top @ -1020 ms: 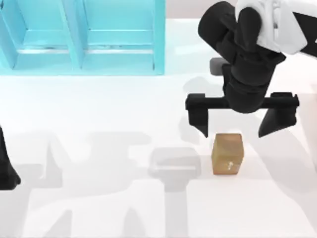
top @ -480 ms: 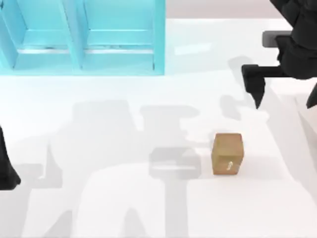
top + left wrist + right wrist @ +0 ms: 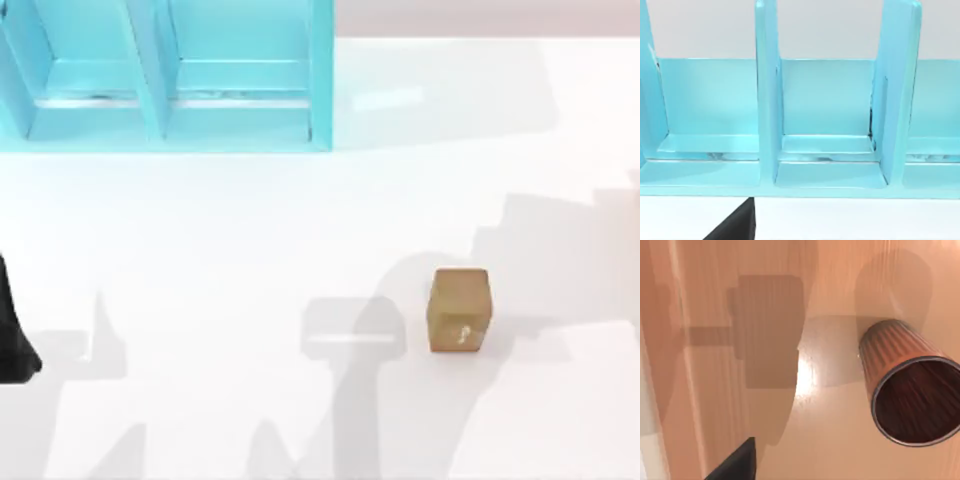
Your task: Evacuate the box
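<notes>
The box (image 3: 460, 309) is a small brown cube standing alone on the white table, right of centre in the top view. No gripper is near it. My right arm has swung off the table. Its wrist view looks down on a wooden floor, with one black fingertip (image 3: 736, 463) at the picture's edge and nothing held. My left arm (image 3: 12, 338) is parked at the table's left edge. One of its fingertips (image 3: 736, 225) shows in the left wrist view, facing the cyan shelf, and it too holds nothing.
A cyan shelf unit (image 3: 165, 75) with upright dividers stands at the back left of the table. On the wooden floor (image 3: 830, 450) stands a ribbed brown bin (image 3: 912, 392) with its mouth open.
My right arm, open above and behind the box a second ago, has pulled away to the right and out of the top view. The box has not moved. The left arm stays still.
</notes>
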`<state>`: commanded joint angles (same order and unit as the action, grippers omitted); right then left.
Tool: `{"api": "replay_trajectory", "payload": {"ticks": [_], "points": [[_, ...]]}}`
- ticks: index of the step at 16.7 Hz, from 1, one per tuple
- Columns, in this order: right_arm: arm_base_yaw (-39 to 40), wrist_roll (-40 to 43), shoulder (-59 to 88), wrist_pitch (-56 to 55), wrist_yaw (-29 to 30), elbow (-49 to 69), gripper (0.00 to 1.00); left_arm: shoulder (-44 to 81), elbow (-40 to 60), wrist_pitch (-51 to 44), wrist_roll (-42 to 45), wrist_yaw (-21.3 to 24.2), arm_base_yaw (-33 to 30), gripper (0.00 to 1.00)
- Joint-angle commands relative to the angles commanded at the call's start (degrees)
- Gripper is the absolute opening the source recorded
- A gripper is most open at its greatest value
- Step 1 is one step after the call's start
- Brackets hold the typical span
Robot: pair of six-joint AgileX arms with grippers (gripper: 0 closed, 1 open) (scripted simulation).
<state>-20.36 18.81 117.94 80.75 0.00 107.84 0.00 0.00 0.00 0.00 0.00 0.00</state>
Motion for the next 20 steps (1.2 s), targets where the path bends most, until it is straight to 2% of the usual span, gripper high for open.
{"api": "replay_trajectory", "payload": {"ticks": [4,10,16,20], "points": [[-6.9,6.9,-0.2,1.1,0.0,1.6,1.0,0.0,0.0,0.0,0.0,0.0,0.0,1.0],[-6.4,6.4,-0.4,0.2,0.0,0.6,1.0,0.0,0.0,0.0,0.0,0.0,0.0,1.0],[-1.4,1.3,-2.0,-9.3,0.0,-10.5,1.0,0.0,0.0,0.0,0.0,0.0,0.0,1.0],[-4.5,4.5,0.3,-16.7,0.0,-15.7,1.0,0.0,0.0,0.0,0.0,0.0,0.0,1.0]]}}
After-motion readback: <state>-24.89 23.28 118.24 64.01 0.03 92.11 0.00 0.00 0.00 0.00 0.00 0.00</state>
